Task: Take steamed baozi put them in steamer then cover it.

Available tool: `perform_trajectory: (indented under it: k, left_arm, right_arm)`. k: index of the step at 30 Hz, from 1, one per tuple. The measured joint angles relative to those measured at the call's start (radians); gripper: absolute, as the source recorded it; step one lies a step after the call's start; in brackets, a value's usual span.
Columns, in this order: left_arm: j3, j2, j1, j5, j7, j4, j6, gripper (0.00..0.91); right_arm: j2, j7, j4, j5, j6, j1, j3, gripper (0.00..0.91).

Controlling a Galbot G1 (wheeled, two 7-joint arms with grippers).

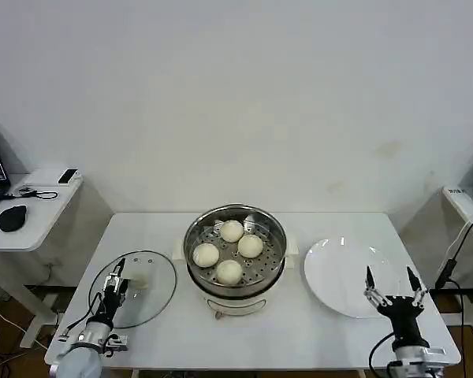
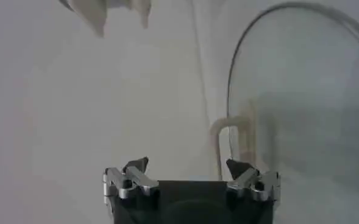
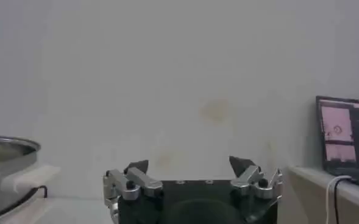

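Grippers sit nearest the camera, one at each front corner of the white tabletop. On the robot's left, the left gripper hovers over the near edge of the cover, its fingers spread and holding nothing; in the left wrist view the left gripper shows two dark fingertips well apart, with the curved rim of the cover and its pale handle just beyond them. The cover lies flat on the tabletop, to the left of the steamer and apart from it. On the robot's right, the right gripper stands released too, fingers splayed upward at the near edge of a white plate; in the right wrist view the right gripper is wide apart with nothing between its tips, and the steamer's rim shows at one side, a lit screen at the other.

Farther back, at the middle of the tabletop, sits the steamer, uncovered, shiny metal on a cream base. All four steamed baozi rest on its perforated tray, set in a loose diamond and close together. The plate lies just beside the steamer on the robot's right.

Beyond the tabletop a plain pale wall rises; a small side table at far left carries a dark mouse
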Motion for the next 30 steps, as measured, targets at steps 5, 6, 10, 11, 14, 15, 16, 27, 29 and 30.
perform_trajectory:
  k: [5, 6, 10, 11, 14, 15, 16, 27, 29, 30]
  left_arm:
    - [-0.001, -0.006, -0.014, 0.009, -0.006, 0.015, -0.009, 0.030]
    - [-0.001, -0.006, -0.016, 0.011, -0.007, 0.016, -0.011, 0.010]
    - [0.000, -0.009, -0.019, 0.016, -0.006, 0.022, -0.018, 0.000]
    - [0.000, -0.011, -0.020, 0.018, -0.006, 0.024, -0.020, 0.000]
    - [-0.001, -0.012, -0.019, 0.025, -0.005, 0.027, -0.028, 0.000]
    - [-0.001, -0.012, -0.018, 0.028, -0.003, 0.027, -0.031, 0.000]
    - [-0.001, -0.012, -0.017, 0.029, -0.001, 0.028, -0.035, 0.000]
    - [-0.029, -0.025, 0.009, 0.016, -0.012, -0.009, -0.032, 0.000]
    - [-0.037, -0.030, 0.020, 0.005, -0.018, -0.030, -0.024, 0.000]
    - [-0.041, -0.033, 0.026, 0.001, -0.020, -0.040, -0.020, 0.000]
  right_arm:
    - [0.010, -0.003, 0.002, -0.006, 0.000, 0.005, -0.012, 0.907]
    - [0.011, -0.006, 0.003, -0.006, 0.000, 0.004, -0.014, 0.907]
    - [0.016, -0.008, 0.001, -0.010, 0.002, 0.004, -0.021, 0.907]
    - [0.017, -0.008, 0.001, -0.010, 0.003, 0.004, -0.022, 0.907]
    - [0.018, -0.011, 0.003, -0.010, 0.003, 0.003, -0.023, 0.907]
    - [0.017, -0.014, 0.003, -0.010, 0.003, 0.004, -0.023, 0.907]
    - [0.016, -0.016, 0.002, -0.009, 0.002, 0.006, -0.024, 0.907]
    - [0.013, -0.034, -0.016, -0.026, 0.009, 0.016, -0.030, 0.907]
    - [0.011, -0.038, -0.018, -0.030, 0.010, 0.016, -0.030, 0.907]
    - [0.008, -0.042, -0.018, -0.031, 0.010, 0.014, -0.029, 0.907]
